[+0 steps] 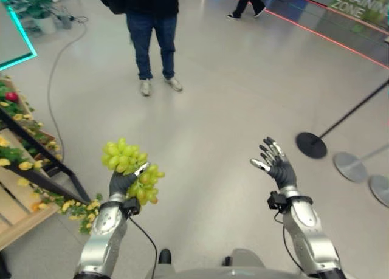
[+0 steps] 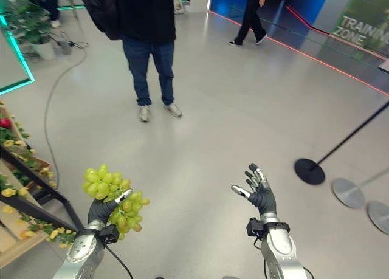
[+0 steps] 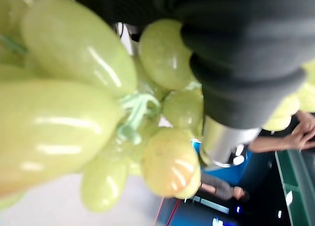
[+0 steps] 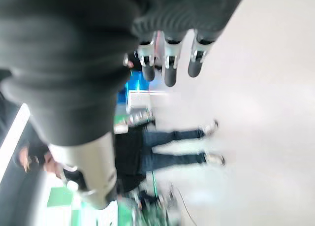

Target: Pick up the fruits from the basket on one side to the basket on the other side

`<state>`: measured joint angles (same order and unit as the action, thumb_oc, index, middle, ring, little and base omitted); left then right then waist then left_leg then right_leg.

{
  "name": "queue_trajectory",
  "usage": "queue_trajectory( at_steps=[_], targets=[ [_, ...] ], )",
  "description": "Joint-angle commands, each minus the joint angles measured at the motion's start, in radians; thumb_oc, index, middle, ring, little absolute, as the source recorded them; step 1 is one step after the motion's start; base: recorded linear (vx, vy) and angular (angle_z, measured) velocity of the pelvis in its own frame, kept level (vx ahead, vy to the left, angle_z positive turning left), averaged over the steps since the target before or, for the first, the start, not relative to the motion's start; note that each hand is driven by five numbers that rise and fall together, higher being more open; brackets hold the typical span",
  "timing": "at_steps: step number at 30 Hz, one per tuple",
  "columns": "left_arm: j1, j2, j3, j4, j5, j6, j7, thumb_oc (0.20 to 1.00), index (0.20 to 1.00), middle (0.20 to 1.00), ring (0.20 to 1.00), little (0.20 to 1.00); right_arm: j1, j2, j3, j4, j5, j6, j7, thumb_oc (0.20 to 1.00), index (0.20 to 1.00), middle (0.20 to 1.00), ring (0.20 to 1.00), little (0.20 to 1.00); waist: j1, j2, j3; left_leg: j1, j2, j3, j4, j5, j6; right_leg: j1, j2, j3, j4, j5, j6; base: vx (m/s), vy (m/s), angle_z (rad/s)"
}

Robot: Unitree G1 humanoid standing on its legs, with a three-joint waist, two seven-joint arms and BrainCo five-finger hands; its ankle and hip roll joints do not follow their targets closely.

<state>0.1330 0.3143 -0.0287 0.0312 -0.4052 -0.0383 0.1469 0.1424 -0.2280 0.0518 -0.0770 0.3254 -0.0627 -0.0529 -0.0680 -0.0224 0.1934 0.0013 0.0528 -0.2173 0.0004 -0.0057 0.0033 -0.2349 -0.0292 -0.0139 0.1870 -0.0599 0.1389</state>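
A bunch of green grapes (image 1: 127,165) is held up in the air by my left hand (image 1: 121,183), whose fingers curl round it. Up close in the left wrist view the grapes (image 3: 74,108) press against the hand's dark cover (image 3: 236,63). My right hand (image 1: 276,165) is raised at the right with its fingers spread and nothing in it; its fingertips (image 4: 170,68) hang free in the right wrist view.
A wooden stand (image 1: 24,169) with yellow flowers and a red fruit (image 1: 11,96) stands at the left. A person in jeans (image 1: 152,42) stands ahead on the grey floor. Barrier post bases (image 1: 311,145) sit at the right.
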Motion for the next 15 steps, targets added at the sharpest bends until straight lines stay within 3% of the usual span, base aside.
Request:
queue_trajectory(
  at_steps=[1, 3, 5, 11, 13, 15],
  targets=[
    [0.002, 0.021, 0.022, -0.103, 0.03, -0.083, -0.014, 0.2, 0.2, 0.2, 0.2, 0.2, -0.051, -0.055, -0.023, -0.048, -0.009, -0.051, 0.017, 1.0, 1.0, 1.0, 1.0, 1.0, -0.002, -0.025, -0.022, 0.082, -0.094, -0.05, -0.078, -0.01, 0.002, 0.037, 0.046, 0.12, -0.075, 0.086, -0.013, 0.2, -0.044, 1.31],
    [0.007, 0.014, 0.022, -0.103, 0.032, -0.084, -0.017, 0.2, 0.2, 0.2, 0.2, 0.2, -0.048, -0.059, -0.02, -0.051, -0.01, -0.05, 0.023, 1.0, 1.0, 1.0, 1.0, 1.0, 0.001, -0.027, -0.026, 0.082, -0.11, -0.067, -0.062, -0.019, 0.004, 0.052, 0.058, 0.136, -0.069, 0.085, -0.021, 0.19, -0.058, 1.43],
    [0.031, -0.017, 0.031, -0.111, 0.021, -0.1, -0.025, 0.2, 0.2, 0.2, 0.2, 0.2, -0.048, -0.072, -0.014, -0.055, -0.011, -0.045, 0.044, 1.0, 1.0, 1.0, 1.0, 1.0, 0.013, -0.016, -0.048, 0.074, -0.138, -0.092, -0.027, -0.044, 0.009, 0.096, 0.037, 0.151, -0.129, 0.102, -0.022, 0.21, -0.112, 1.42],
    [0.085, -0.059, 0.063, -0.117, -0.054, -0.104, -0.023, 0.2, 0.2, 0.2, 0.2, 0.2, -0.073, -0.092, 0.006, -0.039, 0.004, -0.045, 0.045, 1.0, 1.0, 1.0, 1.0, 1.0, 0.067, 0.007, -0.052, 0.001, -0.171, -0.088, 0.13, -0.085, -0.016, 0.193, 0.004, 0.033, -0.232, 0.096, -0.046, 0.09, -0.106, 0.28],
    [0.082, -0.06, 0.067, -0.116, -0.07, -0.101, -0.023, 0.2, 0.2, 0.2, 0.2, 0.2, -0.081, -0.098, -0.004, -0.033, 0.001, -0.045, 0.031, 1.0, 1.0, 1.0, 1.0, 1.0, 0.082, 0.006, -0.033, -0.067, -0.192, -0.011, 0.216, -0.096, -0.031, 0.224, -0.022, -0.035, -0.257, 0.087, -0.048, -0.07, -0.048, 0.47],
    [0.09, -0.062, 0.084, -0.118, -0.087, -0.102, -0.023, 0.2, 0.2, 0.2, 0.2, 0.2, -0.093, -0.097, -0.012, -0.028, 0.0, -0.049, 0.017, 1.0, 1.0, 1.0, 1.0, 1.0, 0.085, 0.0, -0.031, -0.113, -0.154, 0.069, 0.225, -0.096, -0.03, 0.226, -0.04, -0.065, -0.266, 0.083, -0.045, -0.02, 0.001, 1.02]
  ],
)
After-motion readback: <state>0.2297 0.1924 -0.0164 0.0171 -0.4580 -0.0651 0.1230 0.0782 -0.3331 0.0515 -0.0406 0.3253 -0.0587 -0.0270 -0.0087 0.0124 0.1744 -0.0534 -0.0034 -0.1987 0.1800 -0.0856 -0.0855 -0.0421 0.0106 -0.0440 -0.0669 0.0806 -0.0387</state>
